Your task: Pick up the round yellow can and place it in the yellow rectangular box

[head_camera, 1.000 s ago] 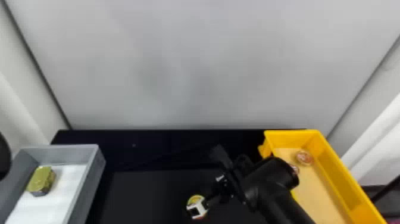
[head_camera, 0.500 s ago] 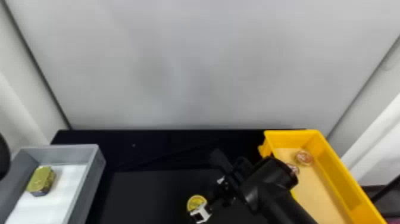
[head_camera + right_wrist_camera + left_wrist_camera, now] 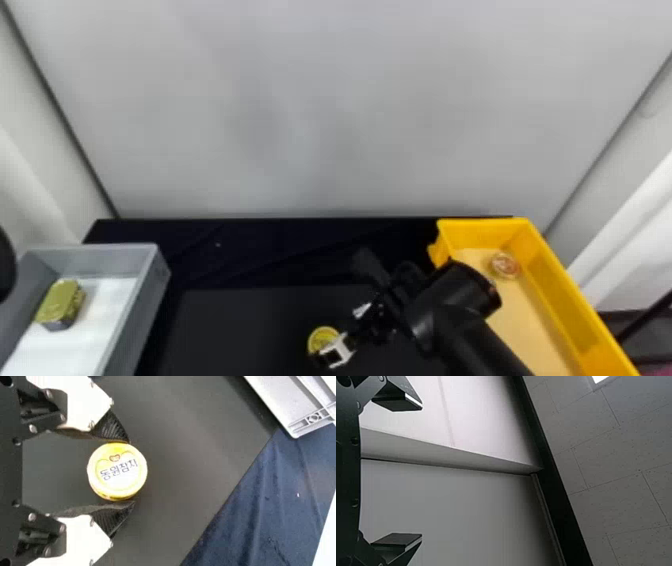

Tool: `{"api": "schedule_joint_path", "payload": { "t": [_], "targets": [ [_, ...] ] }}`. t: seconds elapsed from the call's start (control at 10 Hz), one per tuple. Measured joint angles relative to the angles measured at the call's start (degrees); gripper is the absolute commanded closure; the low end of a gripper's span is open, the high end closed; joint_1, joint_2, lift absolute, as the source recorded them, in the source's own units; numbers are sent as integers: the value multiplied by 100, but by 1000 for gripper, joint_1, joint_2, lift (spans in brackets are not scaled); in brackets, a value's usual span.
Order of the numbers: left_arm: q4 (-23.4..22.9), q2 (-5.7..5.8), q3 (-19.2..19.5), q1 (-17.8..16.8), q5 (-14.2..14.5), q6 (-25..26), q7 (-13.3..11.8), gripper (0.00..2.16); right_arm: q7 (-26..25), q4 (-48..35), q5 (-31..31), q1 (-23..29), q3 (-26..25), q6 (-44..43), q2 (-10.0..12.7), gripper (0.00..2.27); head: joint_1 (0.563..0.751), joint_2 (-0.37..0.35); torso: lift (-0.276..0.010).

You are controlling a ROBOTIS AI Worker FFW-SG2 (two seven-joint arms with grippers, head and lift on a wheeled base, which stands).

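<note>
On the black mat, near the front centre in the head view, is the round yellow can (image 3: 322, 340), partly covered by my right gripper (image 3: 344, 332). Seen in the right wrist view, both dark fingertips of the right gripper (image 3: 127, 472) press on opposite sides of the yellow can (image 3: 117, 471), its lid facing the camera. The yellow rectangular box (image 3: 575, 295) stands at the right, partly behind the right forearm. At the head view's left edge a dark bit of my left arm shows; the left gripper (image 3: 419, 471) is open and holds nothing, facing wall and ceiling.
A grey box (image 3: 145, 300) at the left holds a green-gold rectangular can (image 3: 61, 302) on a white base. Inside the yellow box lies a round reddish item (image 3: 505, 265). A pale wall rises behind the table. The grey box's corner (image 3: 295, 427) shows in the right wrist view.
The right gripper's fingers have shifted around the yellow can and drawn in on it, and the can has stayed in place. The left arm has kept still.
</note>
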Motion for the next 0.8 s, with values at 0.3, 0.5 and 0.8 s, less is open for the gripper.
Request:
{"api": "schedule_joint_path", "payload": {
  "t": [0.3, 0.5, 0.8],
  "targets": [
    [0, -1, -7, 40, 36, 15, 0, 119, 969, -1013, 860, 309, -227, 845, -121, 754, 694, -78, -1],
    [0, -15, -12, 65, 55, 25, 0, 119, 2055, -2152, 2216, 558, -706, 1601, -142, 754, 694, -78, -1],
    [-19, -10, -21, 50, 51, 86, -7, 119, 2600, -3513, 4134, 450, -1180, 2491, -421, 754, 694, -78, -1]
  ]
}}
